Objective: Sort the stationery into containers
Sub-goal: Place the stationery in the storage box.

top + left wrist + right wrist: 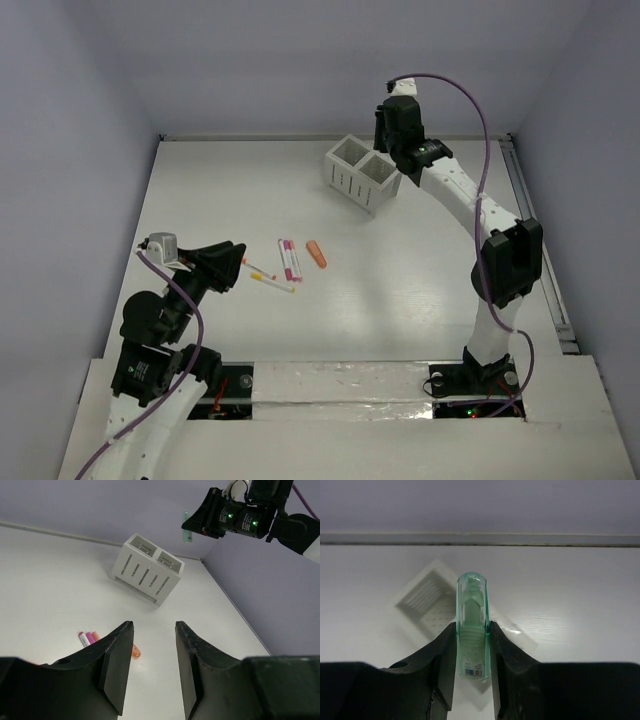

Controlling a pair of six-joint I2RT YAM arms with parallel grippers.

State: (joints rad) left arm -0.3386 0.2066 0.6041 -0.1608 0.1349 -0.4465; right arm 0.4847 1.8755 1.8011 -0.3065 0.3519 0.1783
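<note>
Holding mint-green stick (471, 625), over white box (347, 184)

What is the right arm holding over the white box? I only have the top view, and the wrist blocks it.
Observer: A mint-green stick, clamped between the right fingers in the right wrist view.
Operator: Is it inside yet?
Observer: No. The left wrist view shows it hanging clear above the slatted white box.
Operator: And the other arm?
Observer: The left fingers stand apart with nothing between them.
</note>
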